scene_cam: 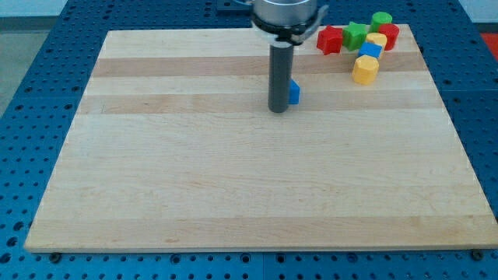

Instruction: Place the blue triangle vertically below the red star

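Observation:
The blue triangle [294, 93] lies on the wooden board [233, 179] in the upper middle, mostly hidden behind my rod. My tip [278, 110] rests on the board, touching the triangle's left side. The red star [330, 40] lies near the view's top right, up and to the right of the triangle, with a gap of board between them.
A cluster at the top right holds a green star [355, 34], a green block [381, 20], a red block [388, 35], a yellow block [377, 40], a blue cube [369, 52] and a yellow hexagon [365, 69]. Blue pegboard surrounds the board.

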You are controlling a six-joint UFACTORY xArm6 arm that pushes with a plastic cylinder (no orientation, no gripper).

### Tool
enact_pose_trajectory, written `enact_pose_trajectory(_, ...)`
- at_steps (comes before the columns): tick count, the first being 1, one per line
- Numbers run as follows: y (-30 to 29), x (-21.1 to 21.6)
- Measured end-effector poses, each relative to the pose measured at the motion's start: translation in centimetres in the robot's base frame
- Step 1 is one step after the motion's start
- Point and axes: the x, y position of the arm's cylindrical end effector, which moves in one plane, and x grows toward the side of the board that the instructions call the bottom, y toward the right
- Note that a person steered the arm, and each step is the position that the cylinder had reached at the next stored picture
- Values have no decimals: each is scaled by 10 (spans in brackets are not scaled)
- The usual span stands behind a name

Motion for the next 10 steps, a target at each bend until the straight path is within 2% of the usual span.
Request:
enact_pose_trajectory(1, -4, -13)
enact_pose_trajectory(3, 25, -55)
enact_pose_trajectory(4, 33, -55)
enact_pose_trajectory(6, 35, -27)
enact_pose_trajectory(8, 55, -29)
enact_pose_trajectory(10, 52, -58)
